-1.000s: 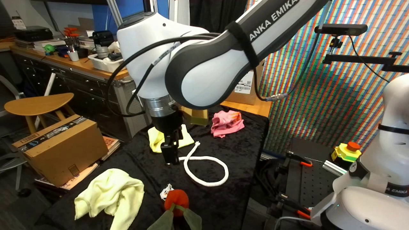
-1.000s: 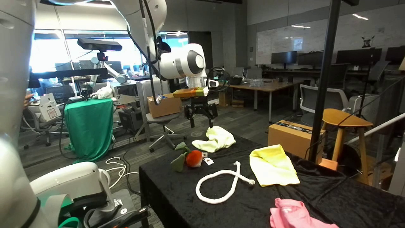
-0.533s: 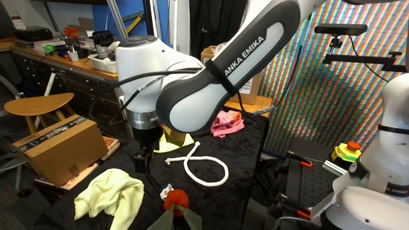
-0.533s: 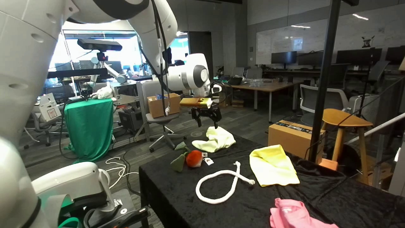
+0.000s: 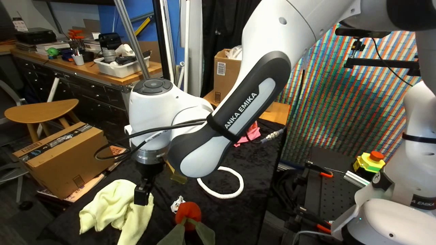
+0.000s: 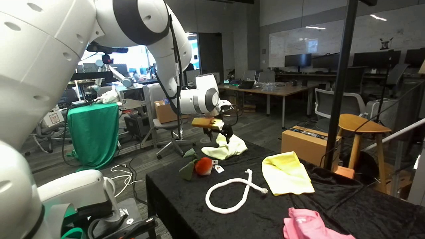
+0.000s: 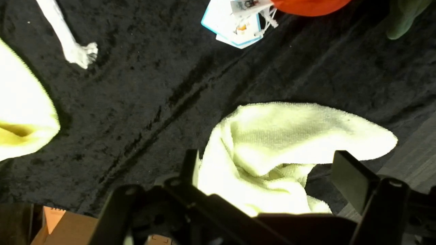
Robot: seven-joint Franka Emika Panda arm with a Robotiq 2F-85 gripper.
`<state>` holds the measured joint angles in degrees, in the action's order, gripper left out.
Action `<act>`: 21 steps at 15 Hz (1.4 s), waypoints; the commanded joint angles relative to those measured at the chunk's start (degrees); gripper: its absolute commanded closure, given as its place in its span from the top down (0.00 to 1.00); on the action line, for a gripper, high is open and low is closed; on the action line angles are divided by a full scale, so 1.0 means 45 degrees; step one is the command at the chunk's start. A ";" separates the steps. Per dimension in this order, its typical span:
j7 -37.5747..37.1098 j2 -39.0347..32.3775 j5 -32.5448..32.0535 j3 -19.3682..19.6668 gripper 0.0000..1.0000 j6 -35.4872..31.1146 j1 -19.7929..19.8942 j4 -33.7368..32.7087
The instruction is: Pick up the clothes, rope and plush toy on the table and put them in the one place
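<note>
My gripper (image 7: pixel 271 165) points down over the pale yellow-green cloth (image 7: pixel 289 132), jaws wide apart, with crumpled folds showing between the fingers. Whether it touches the cloth I cannot tell. In an exterior view the gripper (image 6: pixel 219 135) overlaps the far side of that cloth (image 6: pixel 229 149). The brighter yellow cloth (image 6: pixel 287 174) lies flat, the pink cloth (image 6: pixel 308 224) is bunched near the bottom, and the white rope (image 6: pixel 229 210) forms a loop. The red-orange plush toy (image 6: pixel 203 166) with white tags rests beside the loop. All lie on the black table (image 6: pixel 186 199).
Olive-green fabric leaves (image 5: pixel 206 233) extend from the toy. A taped cardboard box (image 5: pixel 64 158) stands on the floor beside the table, near a wooden stool (image 5: pixel 41 110). A dark upright post (image 6: pixel 340 83) rises past the table's edge. The arm hides the brighter yellow cloth in an exterior view.
The arm has travelled from near the rope and brighter yellow cloth to the pale yellow-green cloth, dropping lower. The jaws have stayed open. Cloths, rope and toy have not moved.
</note>
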<state>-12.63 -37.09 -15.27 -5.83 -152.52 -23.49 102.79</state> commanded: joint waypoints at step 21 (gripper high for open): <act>0.0634 -0.4964 -0.0601 0.1125 1.00 0.2739 -0.0823 -0.7368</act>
<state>-11.92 -56.20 -19.80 0.14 -142.10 -28.27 75.14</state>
